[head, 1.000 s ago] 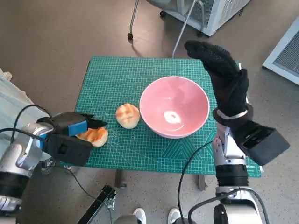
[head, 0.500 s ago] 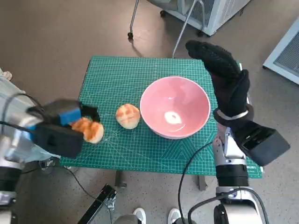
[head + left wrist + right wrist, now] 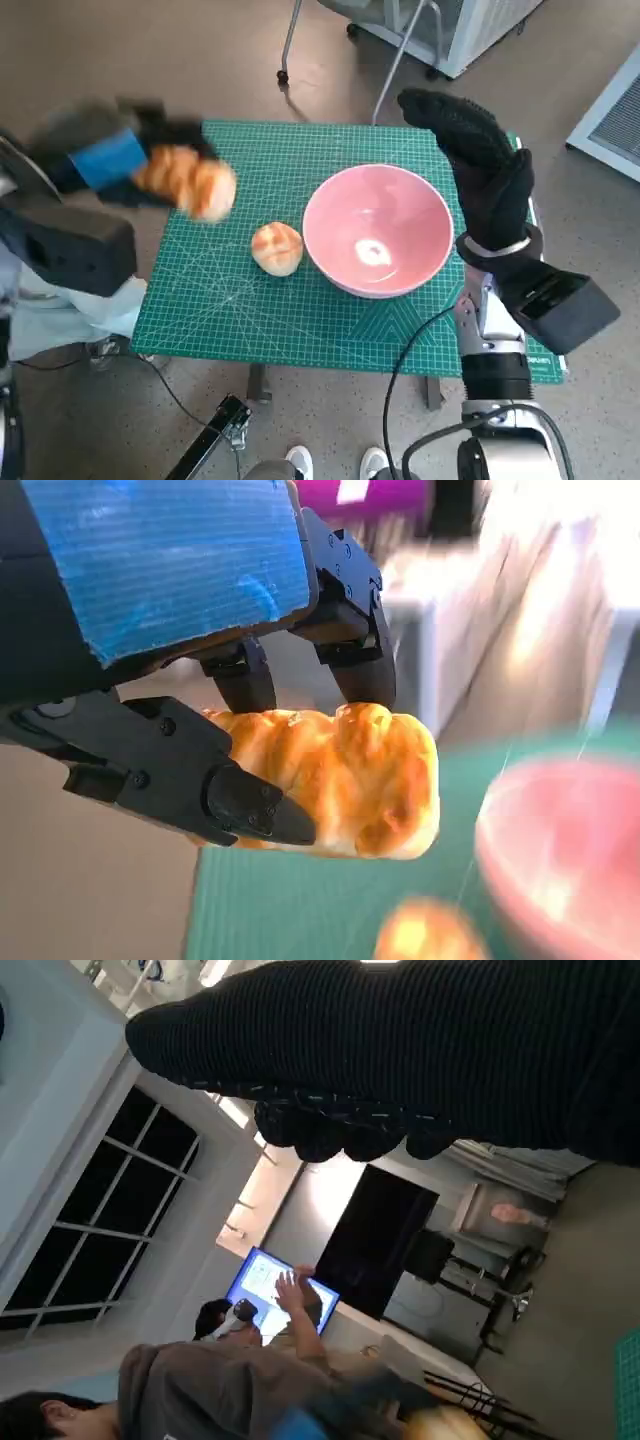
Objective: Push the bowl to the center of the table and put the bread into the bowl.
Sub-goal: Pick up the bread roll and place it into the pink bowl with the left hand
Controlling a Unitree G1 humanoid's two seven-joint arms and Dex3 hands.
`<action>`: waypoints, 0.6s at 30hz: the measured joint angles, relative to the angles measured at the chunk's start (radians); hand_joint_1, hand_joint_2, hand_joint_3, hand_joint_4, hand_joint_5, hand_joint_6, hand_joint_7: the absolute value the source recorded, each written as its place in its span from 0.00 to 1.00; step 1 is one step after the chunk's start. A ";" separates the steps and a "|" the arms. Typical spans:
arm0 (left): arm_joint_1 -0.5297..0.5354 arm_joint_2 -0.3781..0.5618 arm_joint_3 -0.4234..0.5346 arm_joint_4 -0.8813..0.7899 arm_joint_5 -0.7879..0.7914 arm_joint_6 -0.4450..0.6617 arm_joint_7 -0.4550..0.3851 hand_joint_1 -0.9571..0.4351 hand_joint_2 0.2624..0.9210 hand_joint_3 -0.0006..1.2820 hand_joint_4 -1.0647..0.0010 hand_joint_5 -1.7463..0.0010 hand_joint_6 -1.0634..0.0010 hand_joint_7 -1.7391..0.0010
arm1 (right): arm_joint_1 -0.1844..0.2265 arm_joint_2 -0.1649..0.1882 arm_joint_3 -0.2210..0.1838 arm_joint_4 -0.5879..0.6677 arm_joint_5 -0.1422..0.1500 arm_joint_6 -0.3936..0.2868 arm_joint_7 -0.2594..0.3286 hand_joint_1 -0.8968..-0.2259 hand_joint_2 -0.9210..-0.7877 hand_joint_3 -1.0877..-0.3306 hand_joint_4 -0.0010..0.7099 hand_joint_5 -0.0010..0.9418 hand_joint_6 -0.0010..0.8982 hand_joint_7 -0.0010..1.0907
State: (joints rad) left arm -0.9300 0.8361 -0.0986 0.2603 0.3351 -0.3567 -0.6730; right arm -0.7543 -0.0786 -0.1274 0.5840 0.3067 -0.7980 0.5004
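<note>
My left hand (image 3: 120,160) grips a golden piece of bread (image 3: 190,180) and holds it lifted above the table's left side, blurred with motion. In the left wrist view its black fingers (image 3: 250,810) clamp that bread (image 3: 350,780) from both sides. A second round bun (image 3: 276,247) lies on the green mat (image 3: 250,310), just left of the pink bowl (image 3: 375,230). The bowl stands near the middle of the table, and the bowl (image 3: 560,850) and the bun (image 3: 425,932) show blurred in the left wrist view. My gloved right hand (image 3: 480,165) stands open, raised beside the bowl's right rim.
Chair legs (image 3: 290,40) and a white cabinet (image 3: 470,25) stand on the floor behind the table. A white unit (image 3: 615,110) is at the far right. Pale cloth (image 3: 60,310) hangs by the table's left edge. A person (image 3: 200,1380) sits at a screen (image 3: 270,1285) in the right wrist view.
My left hand has lifted the bread off the mat's front left and carried it up and toward the far side. The bowl, the bun and my right hand have stayed put.
</note>
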 measured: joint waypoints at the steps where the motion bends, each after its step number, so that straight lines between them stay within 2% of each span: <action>1: -0.017 -0.012 -0.003 -0.004 0.001 -0.002 0.004 0.69 1.00 0.10 0.42 0.30 0.46 0.28 | 0.000 0.000 0.000 0.000 0.002 0.000 0.002 0.30 0.00 0.44 0.41 0.02 0.00 0.80; 6: -0.091 -0.077 -0.042 0.004 0.013 -0.012 0.018 0.69 1.00 0.09 0.40 0.33 0.47 0.26 | 0.001 -0.002 0.000 -0.001 0.004 0.000 0.005 0.30 0.00 0.44 0.41 0.02 0.00 0.80; 13: -0.172 -0.188 -0.123 0.041 0.060 -0.011 0.031 0.69 1.00 0.11 0.48 0.31 0.42 0.26 | 0.001 -0.012 -0.002 -0.002 0.004 -0.003 0.009 0.32 0.00 0.41 0.41 0.02 0.00 0.77; 18: -0.217 -0.272 -0.190 0.130 0.111 -0.015 0.058 0.69 1.00 0.11 0.50 0.29 0.42 0.27 | 0.002 -0.021 -0.005 -0.002 0.005 -0.012 0.017 0.31 0.00 0.41 0.41 0.02 0.00 0.75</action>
State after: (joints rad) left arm -1.1468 0.5638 -0.2889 0.3904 0.4463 -0.3719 -0.6154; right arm -0.7524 -0.0995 -0.1327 0.5824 0.3121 -0.8099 0.5174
